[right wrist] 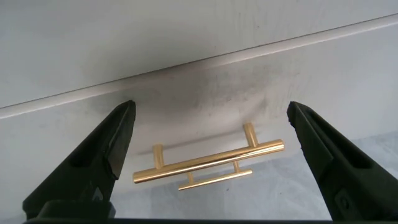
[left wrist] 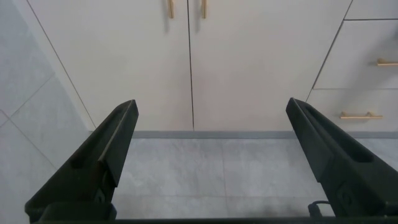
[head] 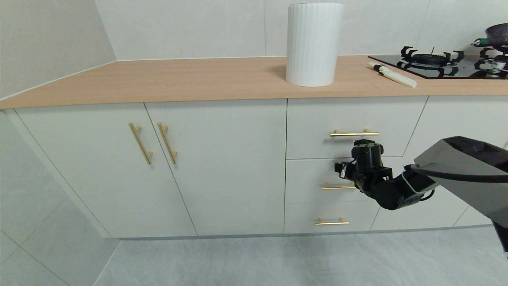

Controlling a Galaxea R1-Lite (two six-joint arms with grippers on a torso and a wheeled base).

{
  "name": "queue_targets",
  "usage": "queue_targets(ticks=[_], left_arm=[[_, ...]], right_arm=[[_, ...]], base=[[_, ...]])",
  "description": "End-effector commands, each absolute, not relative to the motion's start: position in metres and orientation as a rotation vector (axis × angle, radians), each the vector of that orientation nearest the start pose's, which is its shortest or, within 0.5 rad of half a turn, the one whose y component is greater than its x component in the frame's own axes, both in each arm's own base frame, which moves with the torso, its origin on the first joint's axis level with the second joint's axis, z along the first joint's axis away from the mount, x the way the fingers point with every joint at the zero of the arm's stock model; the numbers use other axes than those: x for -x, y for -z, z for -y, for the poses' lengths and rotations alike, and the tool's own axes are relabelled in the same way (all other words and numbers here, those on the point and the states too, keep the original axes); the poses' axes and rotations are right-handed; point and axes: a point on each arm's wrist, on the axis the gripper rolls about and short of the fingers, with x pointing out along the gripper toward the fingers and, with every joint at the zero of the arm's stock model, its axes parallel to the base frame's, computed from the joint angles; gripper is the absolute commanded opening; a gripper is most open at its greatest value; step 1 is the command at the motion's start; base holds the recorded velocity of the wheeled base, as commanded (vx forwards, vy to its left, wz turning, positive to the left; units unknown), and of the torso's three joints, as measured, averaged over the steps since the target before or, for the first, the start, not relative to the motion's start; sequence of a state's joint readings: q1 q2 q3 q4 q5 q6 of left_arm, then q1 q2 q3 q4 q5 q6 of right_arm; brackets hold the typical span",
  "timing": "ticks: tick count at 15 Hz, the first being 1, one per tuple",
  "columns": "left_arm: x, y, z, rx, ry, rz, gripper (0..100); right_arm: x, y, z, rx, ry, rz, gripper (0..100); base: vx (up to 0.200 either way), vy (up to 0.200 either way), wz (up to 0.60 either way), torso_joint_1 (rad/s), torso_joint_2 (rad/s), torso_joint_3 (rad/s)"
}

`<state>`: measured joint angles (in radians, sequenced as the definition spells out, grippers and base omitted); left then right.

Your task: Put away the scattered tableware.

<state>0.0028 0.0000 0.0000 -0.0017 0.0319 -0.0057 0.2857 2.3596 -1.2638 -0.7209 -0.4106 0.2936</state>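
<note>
Right gripper [right wrist: 209, 118] wide open, empty; drawer handle [right wrist: 208, 163] just ahead, framed between its fingers. Knife [head: 393, 74] lies on counter [head: 178, 79], well above this gripper, slightly right. Left gripper [left wrist: 211, 118] wide open, empty

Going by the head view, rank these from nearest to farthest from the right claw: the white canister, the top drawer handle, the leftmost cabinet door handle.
1. top drawer handle: just above the right claw.
2. white canister: higher up, standing on the countertop, a little to the claw's left.
3. leftmost cabinet door handle: far off to the left.
</note>
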Motion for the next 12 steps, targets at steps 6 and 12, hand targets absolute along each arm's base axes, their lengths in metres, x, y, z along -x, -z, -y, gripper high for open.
queue_targets(ticks=[6,12], left_arm=[[0.023,-0.076,-0.001,0.006,-0.035,0.002,100],[0.023,-0.076,-0.001,0.006,-0.035,0.002,100]], right_arm=[[-0.287,-0.207,-0.102,-0.129,0.056,-0.109,100],[-0.129,-0.259,-0.030,-0.041,0.228,0.162,100]], base=[[0.000,0.000,0.00,0.000,0.00,0.000],[0.000,0.000,0.00,0.000,0.00,0.000]])
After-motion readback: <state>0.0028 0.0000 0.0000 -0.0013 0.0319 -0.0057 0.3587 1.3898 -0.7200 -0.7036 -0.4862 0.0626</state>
